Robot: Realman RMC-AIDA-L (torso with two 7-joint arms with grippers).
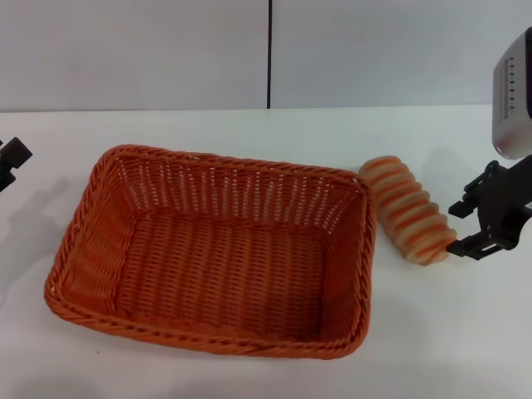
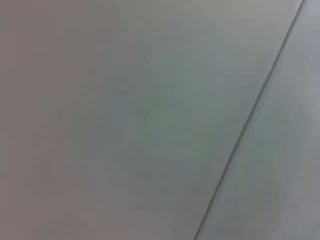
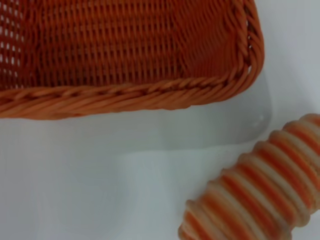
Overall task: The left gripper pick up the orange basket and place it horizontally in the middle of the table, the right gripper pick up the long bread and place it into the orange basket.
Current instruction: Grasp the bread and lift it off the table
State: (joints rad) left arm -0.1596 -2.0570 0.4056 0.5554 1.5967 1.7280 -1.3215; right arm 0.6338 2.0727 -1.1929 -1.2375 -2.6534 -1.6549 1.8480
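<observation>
Orange basket (image 1: pixel 218 249) sits flat on the white table (image 1: pixel 449 332), long side running left to right, roughly mid-table and a bit left of centre, empty inside. Long bread (image 1: pixel 409 209) lies on the table just beside the basket's right end, outside it, angled from far-left to near-right; its far end is close to the basket's far-right corner, whether it touches the rim I cannot tell. My right gripper (image 1: pixel 475 226) is low at the right edge of the scene, black claw under the silver-grey wrist box, right next to the near-right end of the bread. One finger tip looks to be at or touching the loaf end, not wrapped around it. My right jaws look parted, nothing held between them. In the right wrist view I see the basket's braided rim (image 3: pixel 150 95) and woven wall, bare table, and the striped bread (image 3: pixel 260 190) apart from the rim with white table between them; none of my own fingers show there. My left gripper (image 1: pixel 12 160) is parked at the far left edge, well apart from the basket, only a black bit in view, jaw state cannot tell. Left wrist view shows only a plain grey surface with a thin dark seam (image 2: pixel 250 120).
</observation>
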